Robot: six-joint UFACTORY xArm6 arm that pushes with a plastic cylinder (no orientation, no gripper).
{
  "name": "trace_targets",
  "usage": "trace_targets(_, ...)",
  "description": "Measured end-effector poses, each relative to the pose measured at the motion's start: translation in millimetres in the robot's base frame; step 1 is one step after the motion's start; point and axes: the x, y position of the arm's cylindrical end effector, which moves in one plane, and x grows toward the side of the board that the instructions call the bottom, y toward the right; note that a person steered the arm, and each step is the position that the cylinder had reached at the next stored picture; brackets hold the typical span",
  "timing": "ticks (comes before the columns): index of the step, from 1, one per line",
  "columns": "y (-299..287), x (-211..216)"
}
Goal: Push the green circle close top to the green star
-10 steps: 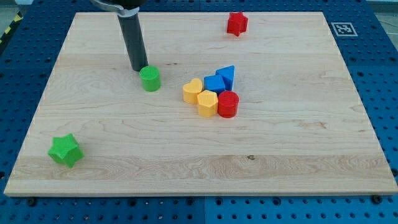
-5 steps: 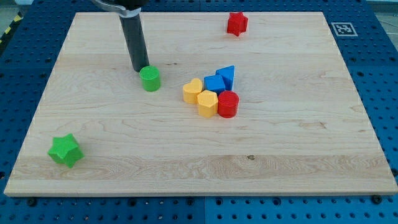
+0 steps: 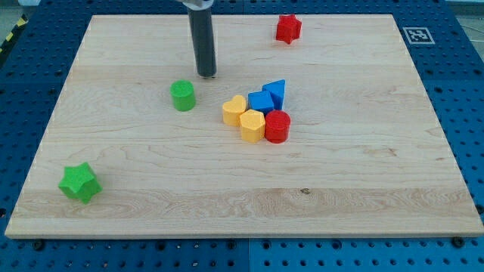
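The green circle point(image 3: 182, 96) stands left of the board's middle, in its upper half. The green star point(image 3: 79, 183) lies far off at the view's lower left, near the board's corner. My tip point(image 3: 207, 75) is above and to the right of the green circle, a short gap away and not touching it. The dark rod rises from the tip to the view's top edge.
A tight cluster sits right of the green circle: a yellow heart point(image 3: 235, 110), a yellow hexagon point(image 3: 252, 125), a red cylinder point(image 3: 277, 126), a blue block point(image 3: 260, 101) and a blue triangle point(image 3: 276, 92). A red star point(image 3: 288, 28) lies near the top edge.
My tip has moved to the view's right and slightly up, from touching the green circle's upper left side to its upper right. No block has moved.
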Motion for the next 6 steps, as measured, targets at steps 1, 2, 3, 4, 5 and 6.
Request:
trace_targets(1, 2.0, 36.2)
trace_targets(2, 1.2, 39.9)
trace_targets(3, -8.5, 48.6)
trace_targets(4, -17.8, 48.9)
trace_targets(5, -29.4, 48.9)
trace_targets(6, -55.1, 48.1)
